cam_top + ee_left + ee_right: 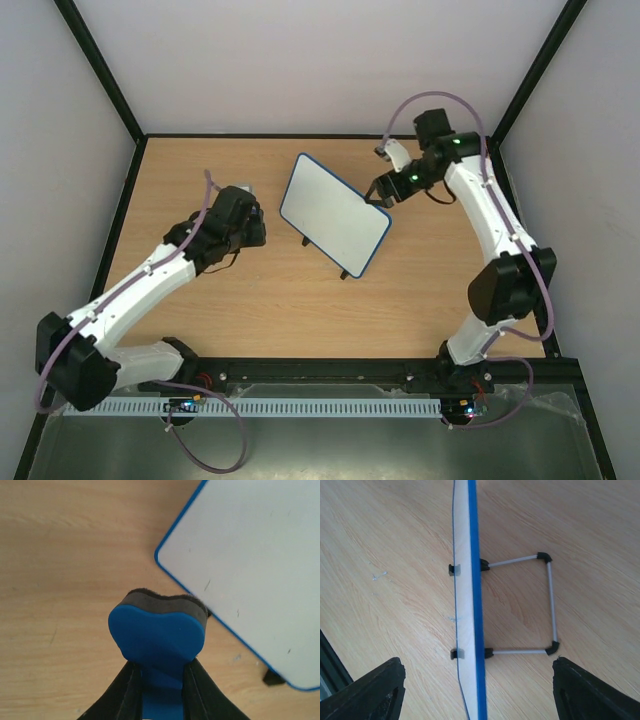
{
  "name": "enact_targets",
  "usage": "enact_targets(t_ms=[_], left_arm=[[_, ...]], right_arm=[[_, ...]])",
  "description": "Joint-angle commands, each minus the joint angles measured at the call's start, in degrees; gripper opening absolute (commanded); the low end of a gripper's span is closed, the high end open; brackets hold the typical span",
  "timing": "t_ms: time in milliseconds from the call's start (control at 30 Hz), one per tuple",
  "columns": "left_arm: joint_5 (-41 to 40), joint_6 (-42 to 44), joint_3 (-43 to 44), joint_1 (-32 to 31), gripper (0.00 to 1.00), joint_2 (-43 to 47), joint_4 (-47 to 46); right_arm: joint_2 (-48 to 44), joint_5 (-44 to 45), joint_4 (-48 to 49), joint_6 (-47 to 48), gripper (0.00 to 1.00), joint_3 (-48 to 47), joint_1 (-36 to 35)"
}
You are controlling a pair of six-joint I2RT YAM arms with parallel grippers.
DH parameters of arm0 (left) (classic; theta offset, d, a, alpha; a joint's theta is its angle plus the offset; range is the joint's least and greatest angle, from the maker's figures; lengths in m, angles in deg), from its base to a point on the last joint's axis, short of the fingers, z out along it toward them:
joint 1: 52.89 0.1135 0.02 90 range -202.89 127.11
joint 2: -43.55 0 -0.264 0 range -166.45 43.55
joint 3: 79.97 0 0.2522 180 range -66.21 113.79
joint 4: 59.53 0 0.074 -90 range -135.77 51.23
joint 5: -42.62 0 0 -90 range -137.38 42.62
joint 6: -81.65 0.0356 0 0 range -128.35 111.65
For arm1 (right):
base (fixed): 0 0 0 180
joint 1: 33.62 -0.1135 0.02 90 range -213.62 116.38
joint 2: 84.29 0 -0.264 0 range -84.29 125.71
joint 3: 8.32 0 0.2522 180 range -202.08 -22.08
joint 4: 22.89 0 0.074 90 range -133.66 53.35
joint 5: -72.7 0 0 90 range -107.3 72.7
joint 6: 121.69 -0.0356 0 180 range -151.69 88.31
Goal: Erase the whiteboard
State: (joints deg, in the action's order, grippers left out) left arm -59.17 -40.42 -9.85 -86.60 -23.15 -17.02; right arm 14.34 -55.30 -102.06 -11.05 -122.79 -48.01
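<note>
We found the whiteboard [335,215] standing mid-table [250,300] on its wire stand [551,605]. It leaned back, with its writing face turned toward 7 o'clock in the overhead view. Its long axis ran from about 10 o'clock to 4 o'clock.

The left claw [243,212] sat at the board's 9 o'clock, on the side the face looks toward. It was clamped narrow on the blue stem of the eraser [157,630], with the dark felt pad pointing forward. From the left wrist camera the board filled the 1 to 2 o'clock quarter. Its nearest blue edge lay just beside the pad's right shoulder, and we could not tell whether the two touched.

The right claw [383,190] hung near the board's far corner at 2 o'clock, looking down along the upper rim. Its jaws were spread wide, one to each side of the board and stand, and gripped nothing.

We judged the left arm to be the one for the wipe. It carried the eraser and faced the writing side, so the pad would need to travel toward 2 o'clock onto the face and then along the long axis. The face showed only a few tiny specks. We saw a risk that a push on the leaning board would tip it backward unless the right claw steadied the rim.
</note>
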Motion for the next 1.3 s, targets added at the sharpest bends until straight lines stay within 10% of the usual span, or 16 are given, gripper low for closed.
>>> enact_targets(t_ms=[0, 467, 1267], left_arm=[[7.1, -0.4, 4.5, 0.4, 0.07, -4.7, 11.5], [15.4, 3.6, 4.7, 1.0, 0.07, -20.3, 14.2], [9.5, 5.2, -0.7, 1.0, 0.56, -33.6, 9.2]], right_arm=[[-5.3, -4.0, -1.9, 3.2, 0.78, 3.3, 6.0], [-21.1, -9.6, 23.7, -7.5, 0.77, 35.4, 20.9], [-17.7, -11.6, 24.2, -7.6, 0.76, 37.1, 21.0]])
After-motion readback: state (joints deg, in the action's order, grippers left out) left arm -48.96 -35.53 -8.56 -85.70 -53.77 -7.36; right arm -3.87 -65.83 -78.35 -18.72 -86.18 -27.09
